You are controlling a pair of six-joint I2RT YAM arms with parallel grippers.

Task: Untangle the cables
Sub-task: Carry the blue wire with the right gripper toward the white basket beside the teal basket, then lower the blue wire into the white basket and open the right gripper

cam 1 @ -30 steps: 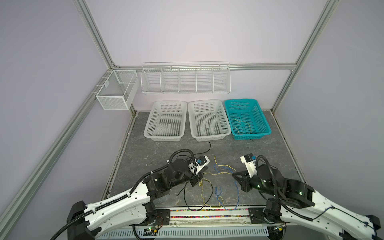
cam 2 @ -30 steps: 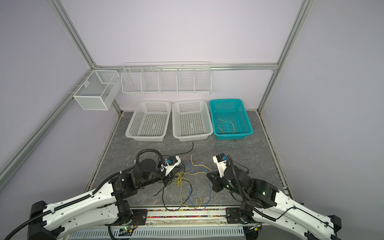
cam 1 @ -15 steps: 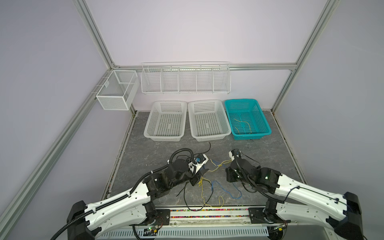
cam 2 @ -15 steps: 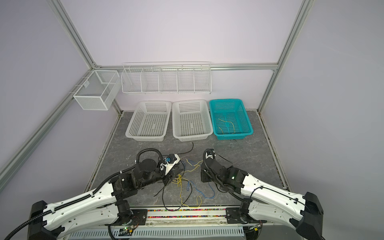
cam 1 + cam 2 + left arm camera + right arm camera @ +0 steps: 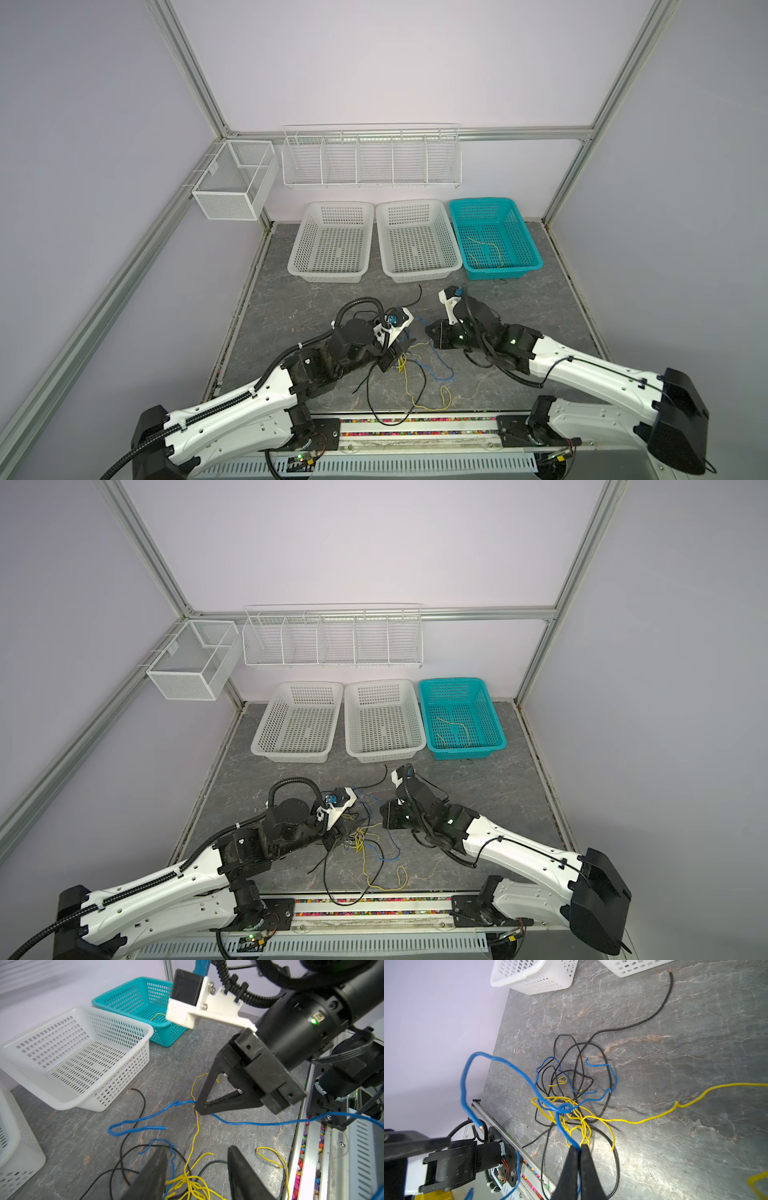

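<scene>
The cables (image 5: 415,368) lie in a black, blue and yellow tangle on the grey table between both arms, seen in both top views (image 5: 368,845). My left gripper (image 5: 197,1167) is open, its fingers (image 5: 153,1174) standing either side of a knotted yellow cable (image 5: 193,1184) without clamping it. In the right wrist view my right gripper (image 5: 578,1148) is shut on a blue cable (image 5: 562,1126), which rises in a loop off the table. In the left wrist view the right gripper (image 5: 197,1106) pinches that blue cable (image 5: 249,1123) at its tip. A long black cable (image 5: 662,1007) trails toward the baskets.
Two white baskets (image 5: 332,245) (image 5: 417,241) and a teal basket (image 5: 519,232) stand in a row at the back; a single yellow cable (image 5: 486,249) lies in the teal one. Wire racks (image 5: 370,158) hang on the wall. A rail (image 5: 415,422) edges the table's front.
My right arm has swung left toward the tangle, its gripper staying shut. My left gripper's jaws have opened over the yellow knot; the left arm has barely moved.
</scene>
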